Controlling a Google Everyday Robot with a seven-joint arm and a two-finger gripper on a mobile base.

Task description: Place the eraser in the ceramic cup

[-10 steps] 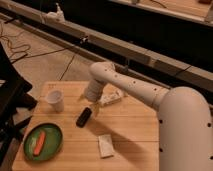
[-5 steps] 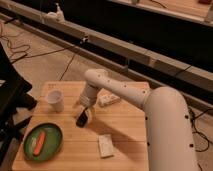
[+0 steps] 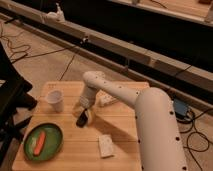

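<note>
Low at centre frame, the gripper (image 3: 85, 112) sits right over the eraser (image 3: 80, 120) on the desk (image 3: 125, 132). Whether it grips, I cannot tell. The ceramic cup (image 3: 55, 100) stands upright nearby, left.

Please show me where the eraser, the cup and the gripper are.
eraser (image 3: 80, 121): camera view, on its dark lower end.
cup (image 3: 55, 101): camera view, on its white side wall.
gripper (image 3: 85, 113): camera view, at its tip, down at the eraser, right of the cup.
</note>
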